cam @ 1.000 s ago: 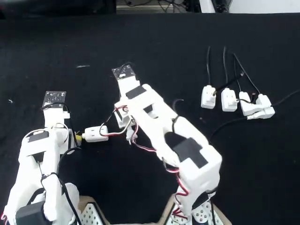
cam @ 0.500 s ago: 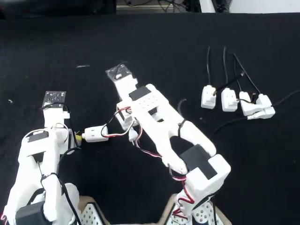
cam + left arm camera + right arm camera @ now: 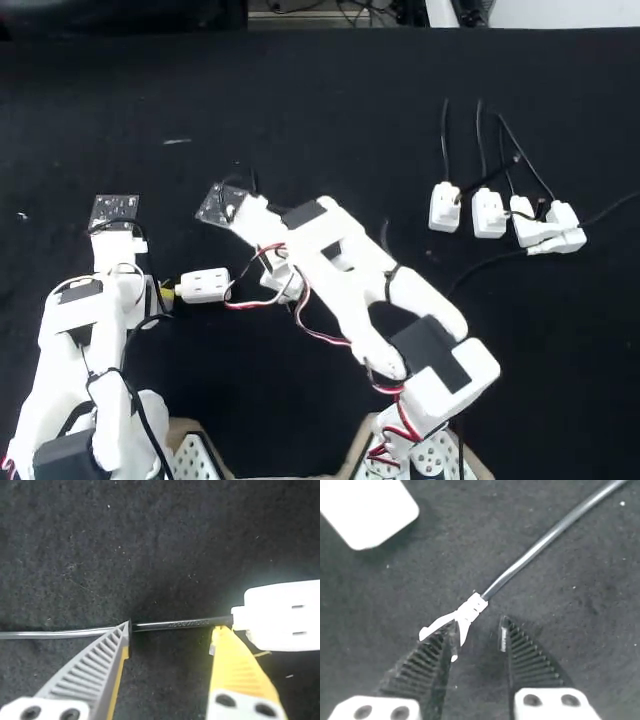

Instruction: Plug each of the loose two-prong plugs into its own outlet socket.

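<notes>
Plug [image 3: 468,609] pickup, nothing gripped yet
Right jaws part open just short of it, left jaws wide astride cord [image 3: 175,624] beside outlet socket [image 3: 282,612]; probably needs nudging in, then closing.

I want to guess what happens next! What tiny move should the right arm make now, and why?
Probably ease forward a little, so the small white plug sits squarely between its jaws before they shut. The jaws stand open, and the plug lies just ahead of the gap, close by one jaw, with its black cable trailing away. Nothing is gripped yet.
</notes>
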